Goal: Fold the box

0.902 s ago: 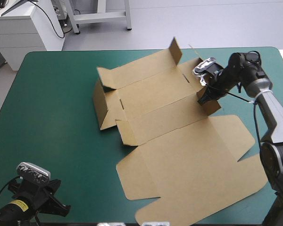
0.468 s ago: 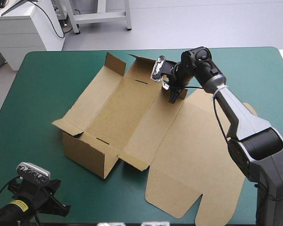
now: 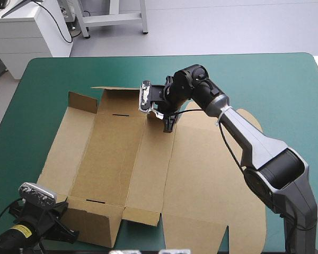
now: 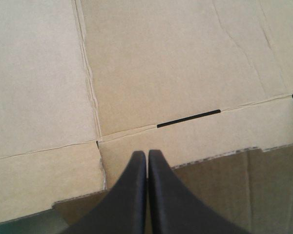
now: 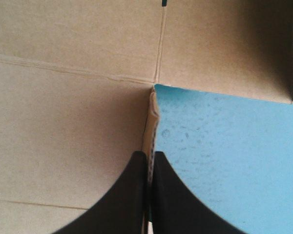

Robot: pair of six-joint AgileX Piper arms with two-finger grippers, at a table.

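Logged the left gripper [image 4: 147, 165] at the table's near-left corner, fingers pressed together into one point, nothing gripped. Found the box [image 3: 116, 159] directly ahead of it: low near wall [image 3: 95, 227] just beyond the fingertips, then a dark slot [image 4: 188, 118] along the fold, then the flat floor panel [image 4: 176, 58]. Placed the box on the left and middle of the teal-green cover [image 3: 47, 79], spread mostly flat, long lid panel [image 3: 212, 185] lying toward the right and reaching the near edge. Noted short flaps [image 3: 82, 101] raised at the far-left end. Traced the right gripper [image 3: 168, 123] to the far edge of the box, beside a fold corner, fingers all but together with the board pinched between them; confirmed in the right wrist view. Compared with earlier: box then farther right and at a different angle, walled end well away from the left gripper; since swung round and dragged leftward and nearward by that pinched edge, right arm [image 3: 254, 143] reaching well across the table. Left gripper unmoved throughout. Judged meaning: repositioning only, no new fold made; walled end now close to the left gripper, so two-handed raising and tucking of walls looks possible next. Judged task early: walls only partly up, none tucked, lid panel flat.
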